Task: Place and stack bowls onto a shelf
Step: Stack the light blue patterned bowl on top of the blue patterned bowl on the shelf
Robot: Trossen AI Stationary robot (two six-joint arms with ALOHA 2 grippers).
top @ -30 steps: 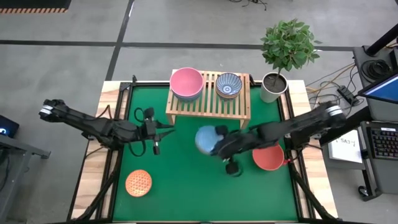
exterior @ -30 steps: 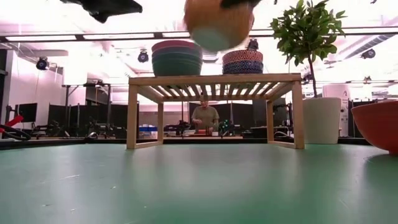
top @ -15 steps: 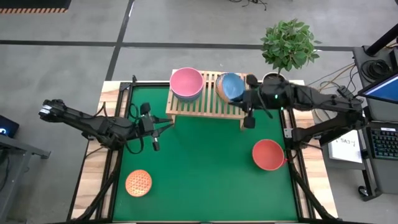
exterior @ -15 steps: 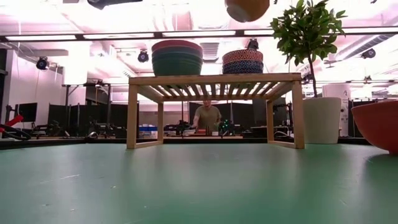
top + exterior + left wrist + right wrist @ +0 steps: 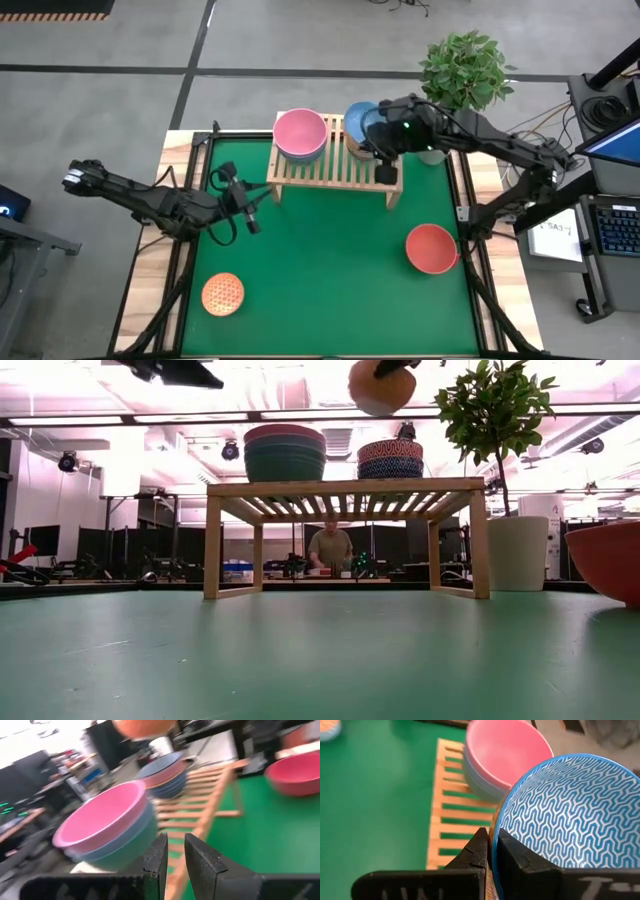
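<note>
My right gripper (image 5: 377, 132) is shut on a small bowl (image 5: 362, 122) that is light blue with a zigzag pattern inside and tan outside (image 5: 380, 385). It holds the bowl in the air over the right part of the light-wood shelf (image 5: 335, 165). On the slatted top stand a pink-topped stack of larger bowls (image 5: 300, 133) at the left and a stack of small patterned bowls (image 5: 390, 458) at the right. A red bowl (image 5: 432, 248) and an orange patterned bowl (image 5: 222, 294) sit on the green mat. My left gripper (image 5: 255, 208) hovers left of the shelf, shut and holding nothing. My right gripper pinches the light blue bowl by its rim (image 5: 494, 840), with one finger (image 5: 520, 857) inside the bowl and the other (image 5: 479, 850) outside. The bowl is lifted clear, above the small stack on the shelf, with its opening facing mostly upward.
A white plant pot (image 5: 437, 150) with a leafy plant (image 5: 465, 70) stands just off the shelf's right end, beside my right arm. Bare green mat (image 5: 320, 270) lies in front of the shelf. A person shows beyond the table in the low view (image 5: 330, 548).
My right gripper has carried the light blue bowl from the middle of the mat upward and toward the far edge, to a place over the shelf's right part. In the last half second it has shifted slightly toward the left.
</note>
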